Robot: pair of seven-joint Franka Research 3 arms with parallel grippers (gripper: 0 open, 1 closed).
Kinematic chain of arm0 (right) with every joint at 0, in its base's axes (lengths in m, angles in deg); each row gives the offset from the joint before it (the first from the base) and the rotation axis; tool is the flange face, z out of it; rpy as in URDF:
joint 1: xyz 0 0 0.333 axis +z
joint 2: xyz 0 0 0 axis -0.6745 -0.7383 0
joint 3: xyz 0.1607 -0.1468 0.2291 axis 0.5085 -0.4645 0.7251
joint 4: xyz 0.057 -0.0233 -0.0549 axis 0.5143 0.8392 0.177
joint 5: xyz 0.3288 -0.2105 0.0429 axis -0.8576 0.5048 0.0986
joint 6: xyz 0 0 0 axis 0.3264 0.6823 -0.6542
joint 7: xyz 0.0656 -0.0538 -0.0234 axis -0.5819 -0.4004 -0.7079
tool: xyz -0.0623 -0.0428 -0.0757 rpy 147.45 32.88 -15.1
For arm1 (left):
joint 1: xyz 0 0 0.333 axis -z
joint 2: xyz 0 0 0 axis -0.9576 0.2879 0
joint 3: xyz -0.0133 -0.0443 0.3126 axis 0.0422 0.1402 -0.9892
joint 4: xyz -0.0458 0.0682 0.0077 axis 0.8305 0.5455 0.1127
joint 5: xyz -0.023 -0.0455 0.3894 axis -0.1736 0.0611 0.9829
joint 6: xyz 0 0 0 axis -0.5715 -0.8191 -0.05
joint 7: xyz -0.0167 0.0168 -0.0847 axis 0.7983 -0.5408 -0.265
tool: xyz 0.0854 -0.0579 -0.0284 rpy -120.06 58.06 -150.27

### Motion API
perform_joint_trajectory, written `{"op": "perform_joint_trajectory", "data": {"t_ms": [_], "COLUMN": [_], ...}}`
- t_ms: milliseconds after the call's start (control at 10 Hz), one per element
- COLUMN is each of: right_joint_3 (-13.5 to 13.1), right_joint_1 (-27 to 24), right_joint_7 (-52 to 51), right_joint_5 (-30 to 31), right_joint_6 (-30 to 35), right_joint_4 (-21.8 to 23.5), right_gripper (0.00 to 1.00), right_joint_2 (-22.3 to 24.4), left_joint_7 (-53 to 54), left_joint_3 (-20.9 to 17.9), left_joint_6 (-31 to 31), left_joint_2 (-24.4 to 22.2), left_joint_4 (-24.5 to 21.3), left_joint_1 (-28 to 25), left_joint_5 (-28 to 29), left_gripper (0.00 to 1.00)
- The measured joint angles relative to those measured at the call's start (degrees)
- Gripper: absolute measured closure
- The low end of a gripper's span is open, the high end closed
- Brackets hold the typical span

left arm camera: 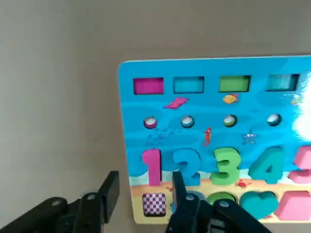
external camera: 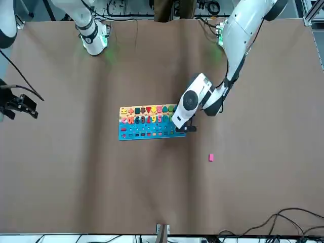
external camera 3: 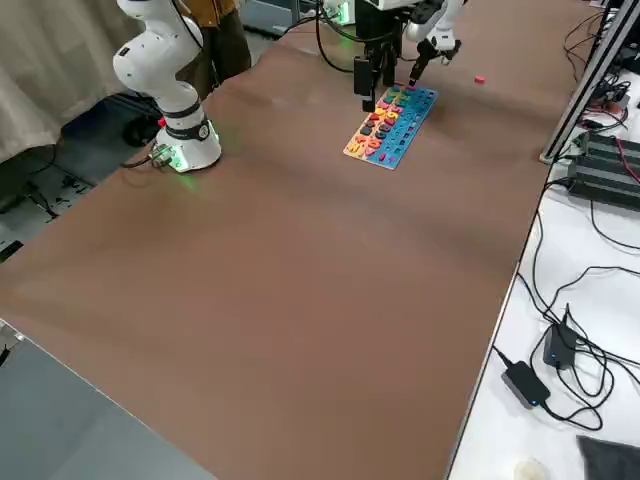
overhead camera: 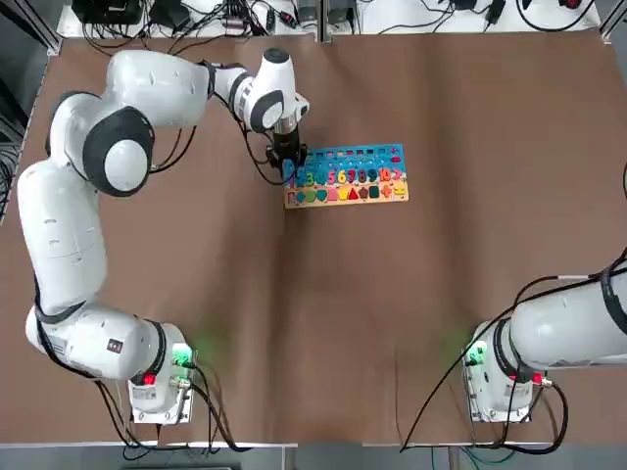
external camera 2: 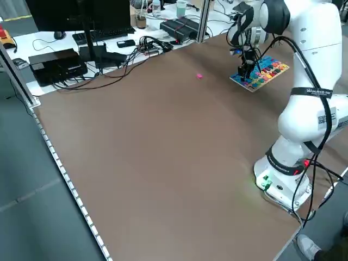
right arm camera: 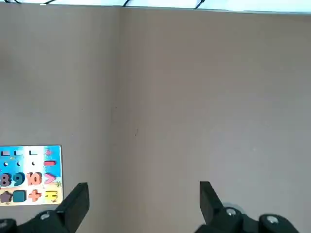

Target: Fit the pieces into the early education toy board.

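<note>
The early education toy board point(overhead camera: 363, 156) lies flat at the far middle of the table, blue on top with a tan strip of coloured shapes. My left gripper point(left arm camera: 144, 190) hangs open just above the board's left end point(external camera: 174, 132), its fingers astride an empty square slot with a checkered magenta bottom in the tan strip. Nothing is held. A lone pink piece point(external camera: 211, 157) lies on the bare table beyond the board, also seen as a pink piece point(external camera 2: 199, 76) from the left side. My right gripper point(right arm camera: 143, 201) is parked open and empty far to the right.
A brown cloth point(overhead camera: 323, 323) covers the whole table. Cables and black boxes point(external camera 2: 60, 62) lie on the white bench past the table's far edge. The right arm's base point(overhead camera: 500, 382) and the left arm's base point(overhead camera: 157, 387) stand at the near edge.
</note>
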State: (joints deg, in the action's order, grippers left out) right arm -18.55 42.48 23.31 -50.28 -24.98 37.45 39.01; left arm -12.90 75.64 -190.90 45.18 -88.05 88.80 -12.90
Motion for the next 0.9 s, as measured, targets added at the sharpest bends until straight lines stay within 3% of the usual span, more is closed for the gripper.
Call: {"op": "perform_joint_trajectory", "data": {"t_ms": [500, 900], "right_joint_3": [0.11, 0.89], "right_joint_1": [-0.79, -0.3], "right_joint_7": [-0.1, -0.34], "right_joint_5": [0.0, -0.06], "right_joint_6": [0.64, 1.16], "right_joint_4": [0.01, 0.2], "right_gripper": [0.0, 0.0], "right_joint_2": [0.03, 0.02], "left_joint_7": [0.7, 12.5], "left_joint_3": [-0.37, -1.05], "left_joint_6": [1.02, 3.3], "left_joint_2": [-3.07, -3.58], "left_joint_4": [1.27, 13.37], "left_joint_1": [-2.42, -15.06], "left_joint_5": [0.03, 0.04], "left_gripper": [0.48, 0.48]}}
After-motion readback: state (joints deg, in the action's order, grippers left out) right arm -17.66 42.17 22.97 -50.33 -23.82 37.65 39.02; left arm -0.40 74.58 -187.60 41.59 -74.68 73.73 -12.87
